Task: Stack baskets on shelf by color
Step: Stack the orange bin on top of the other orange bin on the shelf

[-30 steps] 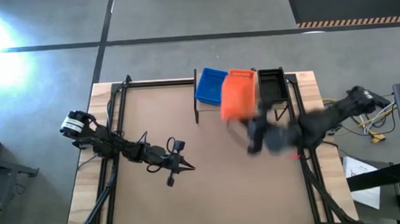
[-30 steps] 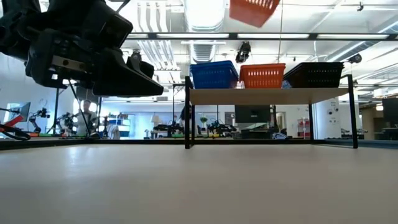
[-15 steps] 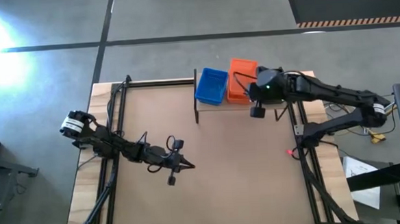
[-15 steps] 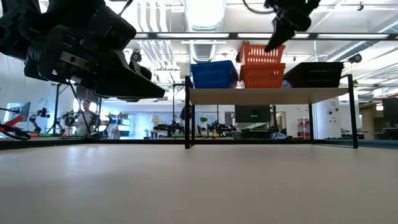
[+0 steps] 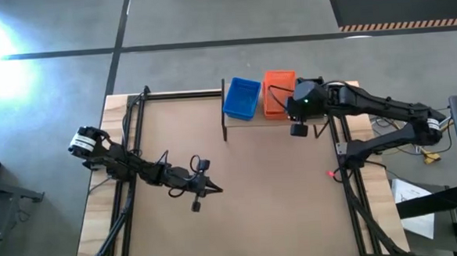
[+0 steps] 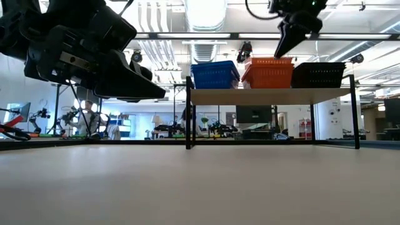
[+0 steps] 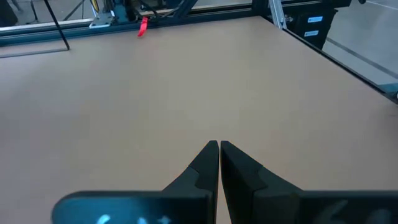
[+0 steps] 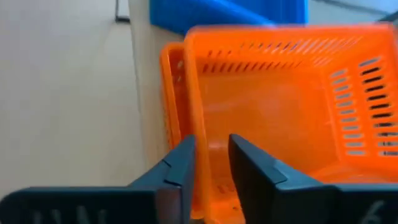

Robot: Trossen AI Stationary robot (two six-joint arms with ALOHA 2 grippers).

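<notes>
- Orange baskets [image 5: 278, 93] sit nested on the shelf [image 5: 236, 117] in the high view, between the blue baskets [image 5: 242, 97] and the right arm, which covers the black baskets. The right gripper [image 5: 298, 118] hangs at the near edge of the orange stack. The left gripper [image 5: 213, 191] waits low over the table [image 5: 256, 205], well apart from the shelf.
- Low view: blue baskets [image 6: 215, 75], orange baskets [image 6: 267, 72] and black baskets [image 6: 319, 75] stand side by side on the shelf plank [image 6: 269, 95], blue at the left end, black at the right. The right gripper [image 6: 287, 45] points down just above the orange stack's rim; whether it touches cannot be told here. The left arm's bulk fills the upper left corner.
- Left wrist view: the left gripper [image 7: 219, 146] has its fingers pressed together, holding nothing, over bare table [image 7: 155, 87].
- Right wrist view: the right gripper [image 8: 211, 144] straddles the near wall of the upper orange basket [image 8: 280, 106], one finger outside and one inside, at a narrow gap. A second orange rim shows just beneath it, and a blue basket [image 8: 224, 12] lies beyond.
</notes>
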